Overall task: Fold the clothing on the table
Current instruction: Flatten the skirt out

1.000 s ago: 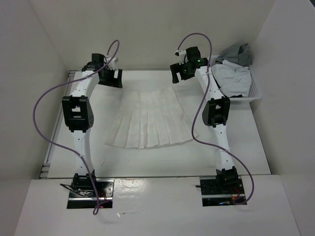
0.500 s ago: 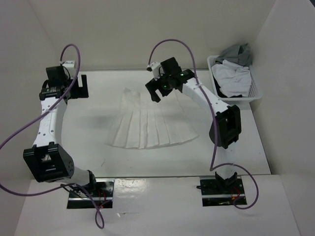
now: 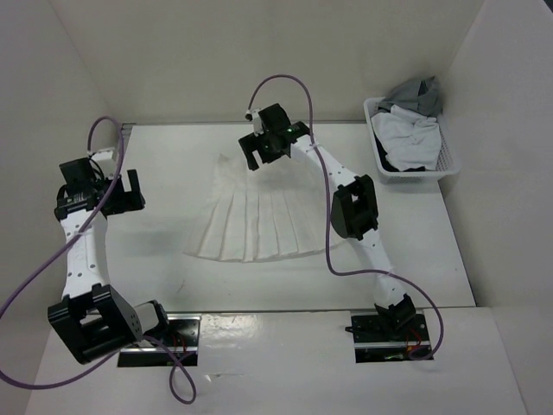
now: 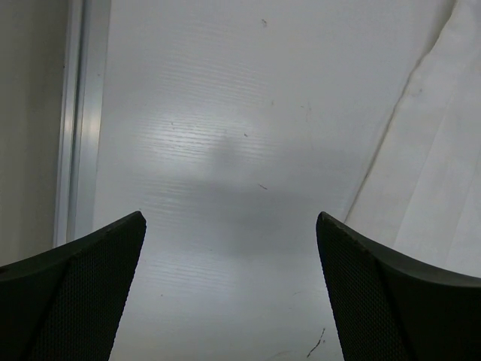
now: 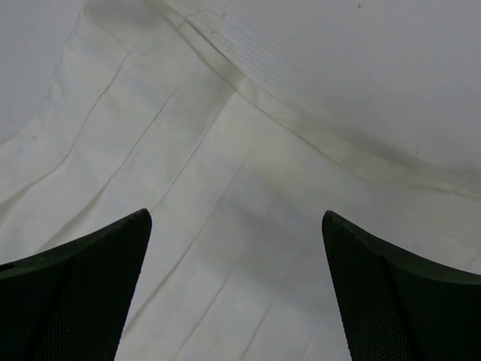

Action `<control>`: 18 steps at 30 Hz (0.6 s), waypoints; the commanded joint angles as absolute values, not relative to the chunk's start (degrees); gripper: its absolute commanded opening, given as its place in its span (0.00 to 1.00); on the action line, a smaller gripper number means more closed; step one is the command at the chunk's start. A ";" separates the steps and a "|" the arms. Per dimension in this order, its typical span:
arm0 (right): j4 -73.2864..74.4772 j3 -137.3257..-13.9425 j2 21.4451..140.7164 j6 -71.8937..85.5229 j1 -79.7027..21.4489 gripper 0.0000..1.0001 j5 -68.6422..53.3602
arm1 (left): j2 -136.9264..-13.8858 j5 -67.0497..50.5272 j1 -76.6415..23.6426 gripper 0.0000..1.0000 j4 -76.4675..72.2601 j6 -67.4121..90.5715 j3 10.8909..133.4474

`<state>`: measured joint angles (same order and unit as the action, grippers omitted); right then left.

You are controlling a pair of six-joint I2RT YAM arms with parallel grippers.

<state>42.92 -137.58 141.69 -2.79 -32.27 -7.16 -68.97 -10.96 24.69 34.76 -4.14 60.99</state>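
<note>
So the white pleated skirt [image 3: 257, 216] is lying flat around the middle of the tabletop [image 3: 173, 164], narrow waist toward the far edge and wide hem fanned out toward the near edge. The right gripper [image 3: 262, 158] is hanging right over the waistband with its jaws spread wide, nothing in them; its wrist cam just shows pleats and the waistband seam between the fingers [image 5: 83, 286]. The left gripper [image 3: 130, 192] is off near the left edge, well apart from the skirt, also wide open and empty, over bare tabletop beside the metal rail [image 4: 83, 113]. A white basket [image 3: 449, 162] of clothes sits at the far right corner.
</note>
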 commanded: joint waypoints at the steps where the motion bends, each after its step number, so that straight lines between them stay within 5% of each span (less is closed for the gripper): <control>1: 42.10 -140.20 141.33 2.10 -32.78 0.98 -2.30 | -67.50 -14.67 26.89 1.00 32.34 -5.27 59.77; 10: 34.47 -117.54 130.26 5.80 -34.63 0.98 3.16 | -68.12 -15.21 27.69 1.00 30.68 -5.80 59.77; 18: 33.84 -118.20 134.82 10.28 -34.63 0.98 5.80 | -68.82 -14.15 27.69 1.00 30.67 -5.80 59.24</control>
<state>38.09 -115.24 135.37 7.92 -34.26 3.51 -68.60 -13.39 27.51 32.14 -4.58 59.92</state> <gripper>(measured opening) 0.980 1.000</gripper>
